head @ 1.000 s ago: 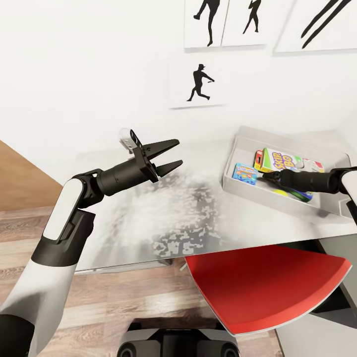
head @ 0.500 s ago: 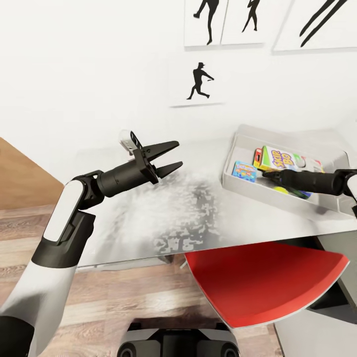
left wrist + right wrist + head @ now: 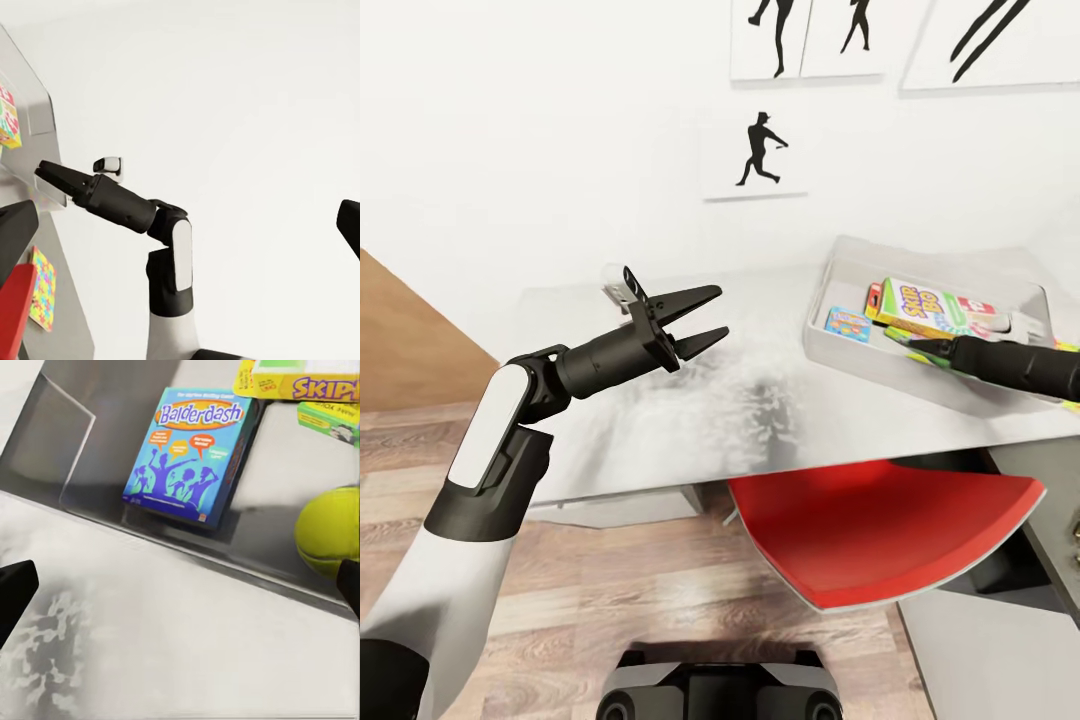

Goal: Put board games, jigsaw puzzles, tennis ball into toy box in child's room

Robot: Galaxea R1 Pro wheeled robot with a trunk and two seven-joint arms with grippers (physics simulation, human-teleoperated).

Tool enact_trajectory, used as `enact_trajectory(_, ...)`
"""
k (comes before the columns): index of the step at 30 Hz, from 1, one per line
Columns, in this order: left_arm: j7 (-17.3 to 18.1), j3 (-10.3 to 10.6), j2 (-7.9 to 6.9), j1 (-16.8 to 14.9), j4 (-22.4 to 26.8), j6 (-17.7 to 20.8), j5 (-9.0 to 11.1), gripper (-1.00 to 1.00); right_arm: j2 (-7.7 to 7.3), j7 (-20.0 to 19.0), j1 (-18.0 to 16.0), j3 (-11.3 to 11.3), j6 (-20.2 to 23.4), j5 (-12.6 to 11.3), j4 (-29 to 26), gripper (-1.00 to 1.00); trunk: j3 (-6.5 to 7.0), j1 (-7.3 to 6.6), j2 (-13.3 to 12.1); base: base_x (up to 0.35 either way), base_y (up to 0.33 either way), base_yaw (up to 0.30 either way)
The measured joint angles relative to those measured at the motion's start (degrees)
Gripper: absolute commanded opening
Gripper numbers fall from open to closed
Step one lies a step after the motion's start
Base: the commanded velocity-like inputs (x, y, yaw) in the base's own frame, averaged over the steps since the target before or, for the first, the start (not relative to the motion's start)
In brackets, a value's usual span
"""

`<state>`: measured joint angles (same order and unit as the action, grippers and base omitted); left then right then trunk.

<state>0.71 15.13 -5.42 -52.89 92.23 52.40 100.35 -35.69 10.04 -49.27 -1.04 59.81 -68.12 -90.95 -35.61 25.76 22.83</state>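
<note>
The pale grey toy box (image 3: 822, 345) stands on the table (image 3: 690, 420) at the right. Inside lie the blue Balderdash board game (image 3: 848, 322) (image 3: 191, 454) and the yellow, green and red Skip-Bo game (image 3: 926, 306) atop a green-edged box (image 3: 330, 418). The tennis ball (image 3: 328, 531) rests in the box near its front wall. My right gripper (image 3: 918, 346) (image 3: 184, 592) is open and holds nothing, hovering at the box's front rim. Above the table's left part my left gripper (image 3: 703, 317) stands open and holds nothing. A multicoloured jigsaw puzzle (image 3: 42, 289) lies on a grey surface.
A red chair seat (image 3: 880, 535) juts out under the table's front edge. White wall with black baseball-player pictures (image 3: 760, 150) runs behind the table. Wood-plank floor (image 3: 620, 590) lies in front, with a wooden panel (image 3: 400, 340) at the left.
The camera has shifted, so the table and box sit higher in the picture. My right gripper has drawn back from inside the box to its front rim. The left arm holds its pose.
</note>
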Motion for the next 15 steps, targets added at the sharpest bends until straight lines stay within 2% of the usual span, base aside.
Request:
enact_trajectory(9, 0.0, 0.0, 0.03, 0.0, 0.0, 0.0, 0.0, 1.00, -0.46, -1.9, 0.5, -1.5, 0.0, 0.1, -1.0, 1.00, 0.00, -0.01, 0.0, -0.027, 0.000, 0.000)
enact_trajectory(15, 0.1, 0.0, 0.10, 0.0, 0.0, 0.0, 0.0, 1.00, -1.11, -6.4, 0.5, -3.9, 0.0, -0.1, -1.3, 1.00, 0.00, -0.01, 0.0, -0.009, 0.000, 0.000)
